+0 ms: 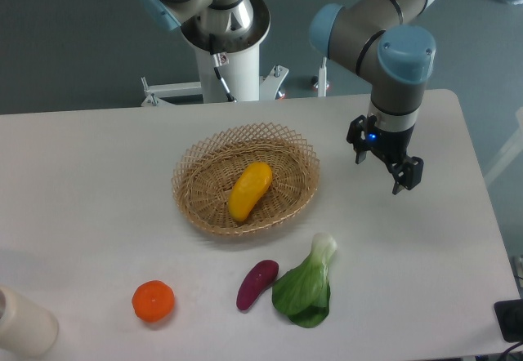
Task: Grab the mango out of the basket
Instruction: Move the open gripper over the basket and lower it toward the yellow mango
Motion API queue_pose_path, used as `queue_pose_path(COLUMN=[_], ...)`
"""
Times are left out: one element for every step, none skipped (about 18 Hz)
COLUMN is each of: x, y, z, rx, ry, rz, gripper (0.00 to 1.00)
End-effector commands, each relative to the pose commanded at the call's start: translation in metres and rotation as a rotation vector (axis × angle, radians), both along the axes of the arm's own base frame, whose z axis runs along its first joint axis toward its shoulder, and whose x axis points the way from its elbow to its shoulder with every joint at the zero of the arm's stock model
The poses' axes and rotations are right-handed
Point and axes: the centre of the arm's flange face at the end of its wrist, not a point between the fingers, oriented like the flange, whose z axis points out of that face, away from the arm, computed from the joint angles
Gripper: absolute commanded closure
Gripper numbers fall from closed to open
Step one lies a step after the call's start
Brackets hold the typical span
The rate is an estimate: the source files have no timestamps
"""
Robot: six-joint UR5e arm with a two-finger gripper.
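Loose produce and a pale cylinder on a white tabletop (98,173)

A round orange fruit (154,301) lies toward 7 o'clock on the tabletop, well apart from a small purple eggplant-like vegetable (256,284) nearer 6 o'clock. Just beside that vegetable, at its 3 o'clock side, a bok choy (306,286) lies with its pale stem pointing to 12 o'clock and dark leaves spread toward 6 o'clock. A cream-coloured cylinder (23,325), cut off by the frame edge, sits at the 8 o'clock corner.

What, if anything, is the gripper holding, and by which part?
Nothing. The gripper is open and empty, to the right of the basket; the mango lies inside.
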Motion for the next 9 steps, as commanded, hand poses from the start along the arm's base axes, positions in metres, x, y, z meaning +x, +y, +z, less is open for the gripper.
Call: queue_pose_path(x=[0.000, 0.000, 0.001, 0.003, 0.006, 0.010, 0.014, 0.019, 0.019], y=[0.000, 0.000, 0.001, 0.002, 0.005, 0.011, 0.017, 0.022, 0.024], z=[0.000, 0.000, -0.001, -0.002, -0.002, 0.000, -0.001, -0.003, -0.006], rx=[0.000, 0.001, 0.002, 0.005, 0.012, 0.017, 0.017, 0.016, 0.012], ry=[0.000, 0.000, -0.003, -0.007, -0.009, -0.010, -0.013, -0.017, -0.023], rz=[0.000, 0.004, 0.007, 0.013, 0.023, 0.033, 0.040, 0.050, 0.067], gripper=[0.00, 0.00, 0.00, 0.00, 0.00, 0.00, 0.00, 0.00, 0.00])
